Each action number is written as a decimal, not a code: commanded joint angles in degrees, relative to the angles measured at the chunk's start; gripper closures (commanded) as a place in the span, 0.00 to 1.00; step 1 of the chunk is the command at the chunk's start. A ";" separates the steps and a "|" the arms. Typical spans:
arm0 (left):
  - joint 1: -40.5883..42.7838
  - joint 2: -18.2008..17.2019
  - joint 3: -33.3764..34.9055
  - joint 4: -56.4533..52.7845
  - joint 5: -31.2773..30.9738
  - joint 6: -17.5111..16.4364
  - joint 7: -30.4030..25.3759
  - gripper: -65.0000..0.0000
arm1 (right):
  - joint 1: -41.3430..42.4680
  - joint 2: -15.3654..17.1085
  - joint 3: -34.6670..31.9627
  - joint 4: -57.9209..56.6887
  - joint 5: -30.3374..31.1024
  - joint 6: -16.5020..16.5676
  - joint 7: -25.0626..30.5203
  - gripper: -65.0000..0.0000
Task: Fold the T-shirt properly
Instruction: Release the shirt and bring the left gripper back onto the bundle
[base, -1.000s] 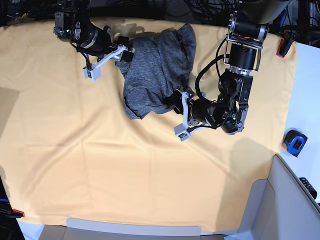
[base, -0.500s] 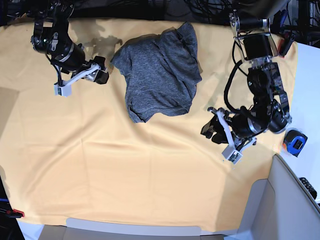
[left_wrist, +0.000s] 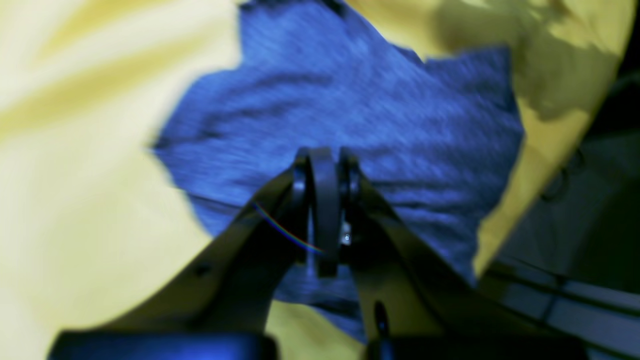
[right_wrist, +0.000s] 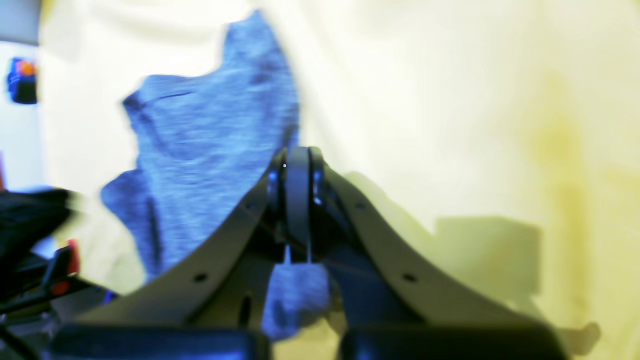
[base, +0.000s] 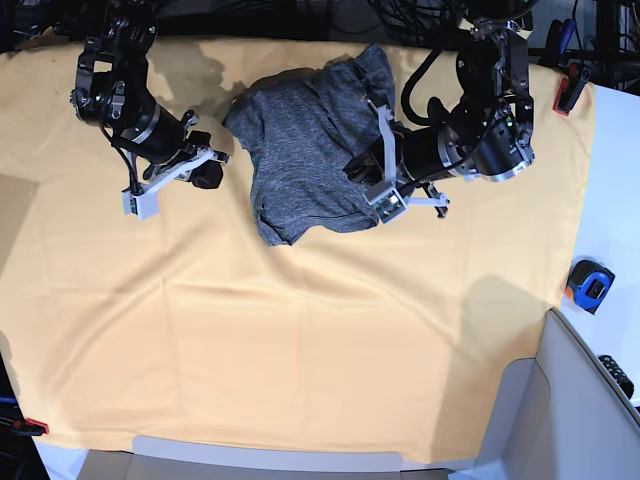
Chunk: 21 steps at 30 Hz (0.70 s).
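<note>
Reaching in from opposite sides, the 2 arms flank the T-shirt, which lies crumpled near the far edge of the yellow-orange table cloth. The left gripper points at the garment's near right edge, jaws pressed together, holding nothing. The right gripper hovers just beside the left edge, over bare cloth, jaws likewise closed and empty. Both wrist views are motion-blurred and tint the fabric blue; the left gripper and right gripper show only as dark closed tips. The shirt is heather dark grey, bunched into an irregular heap; its sleeves cannot be made out.
</note>
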 joint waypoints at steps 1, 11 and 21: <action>0.43 -0.01 1.54 0.77 -1.02 0.07 -0.86 1.00 | 0.56 0.27 -1.15 0.87 1.34 0.40 1.03 1.00; 6.14 -0.36 7.96 0.68 6.54 0.07 -0.86 1.00 | 0.82 -2.01 -8.44 0.17 1.96 0.49 1.03 1.00; 12.91 -1.95 10.77 0.77 22.63 0.07 -1.61 1.00 | 4.08 -1.57 -13.28 -8.53 -2.96 0.14 0.77 1.00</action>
